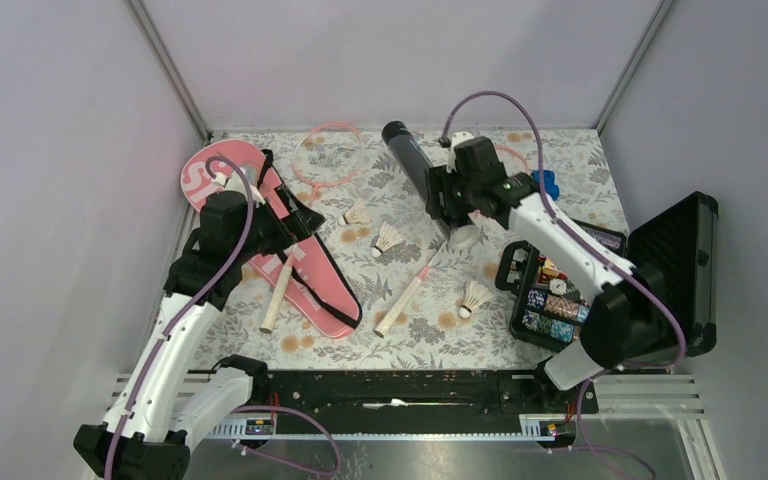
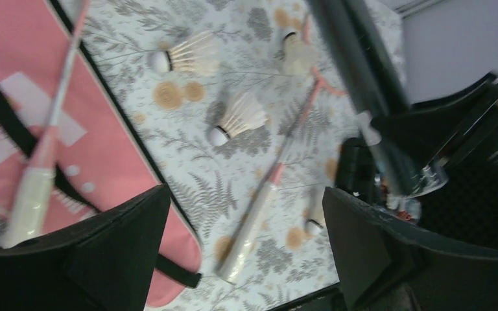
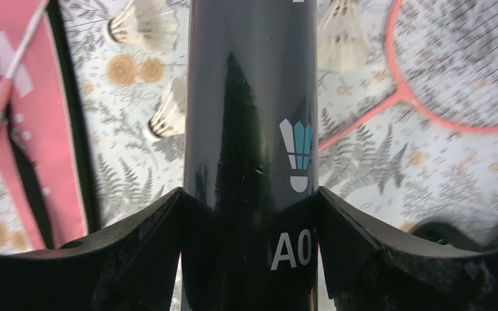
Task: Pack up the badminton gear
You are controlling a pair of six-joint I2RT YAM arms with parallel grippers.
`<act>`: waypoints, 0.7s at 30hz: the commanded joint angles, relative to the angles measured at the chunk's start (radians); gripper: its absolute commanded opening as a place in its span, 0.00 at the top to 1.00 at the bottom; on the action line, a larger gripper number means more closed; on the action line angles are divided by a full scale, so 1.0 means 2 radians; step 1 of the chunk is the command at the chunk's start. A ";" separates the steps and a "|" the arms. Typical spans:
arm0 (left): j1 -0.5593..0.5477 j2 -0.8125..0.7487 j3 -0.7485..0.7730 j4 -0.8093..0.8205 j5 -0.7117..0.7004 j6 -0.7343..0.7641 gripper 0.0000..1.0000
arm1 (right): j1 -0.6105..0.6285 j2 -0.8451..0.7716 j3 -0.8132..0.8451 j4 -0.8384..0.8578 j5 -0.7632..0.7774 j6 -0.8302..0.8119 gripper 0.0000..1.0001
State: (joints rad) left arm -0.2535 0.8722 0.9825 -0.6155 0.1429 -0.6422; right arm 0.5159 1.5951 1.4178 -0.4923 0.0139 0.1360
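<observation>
My right gripper (image 1: pixel 450 197) is shut on the black tube (image 1: pixel 408 158), which has teal print and points toward the back; in the right wrist view the fingers clamp the tube (image 3: pixel 249 97) from both sides. My left gripper (image 1: pixel 282 228) is open and empty above the long pink bag (image 1: pixel 305 275). One racket's cream handle (image 1: pixel 276 300) lies on the bag, and its pink head (image 1: pixel 328 155) is at the back. The second racket's handle (image 1: pixel 400 300) lies mid-table, and its head is partly under the right arm. Shuttlecocks (image 1: pixel 388 238) (image 1: pixel 357 213) (image 1: pixel 476 296) lie loose on the cloth.
An open black case (image 1: pixel 610 280) of patterned rolls stands at the right, close to the right arm. A small blue toy (image 1: pixel 547 185) lies behind it. Grey walls close in the table on three sides. A black rail runs along the near edge.
</observation>
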 commanded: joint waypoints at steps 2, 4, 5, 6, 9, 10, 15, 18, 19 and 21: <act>0.000 -0.005 -0.038 0.169 0.080 -0.111 0.05 | 0.008 -0.116 -0.098 0.133 -0.063 0.098 0.57; 0.000 0.002 -0.050 0.217 0.118 -0.138 0.06 | 0.013 -0.162 -0.146 0.172 -0.088 0.134 0.57; 0.000 0.010 -0.050 0.229 0.125 -0.142 0.06 | 0.017 -0.175 -0.157 0.192 -0.101 0.151 0.57; 0.000 0.016 -0.050 0.236 0.135 -0.150 0.06 | 0.021 -0.197 -0.174 0.208 -0.107 0.168 0.57; -0.001 0.024 -0.059 0.272 0.145 -0.168 0.07 | 0.031 -0.244 -0.219 0.260 -0.119 0.217 0.58; -0.003 0.024 -0.068 0.299 0.144 -0.179 0.07 | 0.035 -0.258 -0.231 0.281 -0.123 0.237 0.58; -0.017 0.026 -0.088 0.415 0.140 -0.219 0.04 | 0.066 -0.302 -0.271 0.361 -0.127 0.307 0.58; -0.033 0.029 -0.086 0.455 0.137 -0.224 0.04 | 0.086 -0.308 -0.274 0.378 -0.125 0.328 0.58; -0.041 0.031 -0.084 0.461 0.132 -0.223 0.04 | 0.091 -0.307 -0.271 0.381 -0.126 0.332 0.58; -0.059 0.035 -0.083 0.477 0.127 -0.217 0.03 | 0.102 -0.305 -0.269 0.392 -0.127 0.340 0.59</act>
State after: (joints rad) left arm -0.3183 0.9337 0.8013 0.1349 0.3851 -1.0565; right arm 0.6796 1.0023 0.8654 0.1146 -0.2188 0.7300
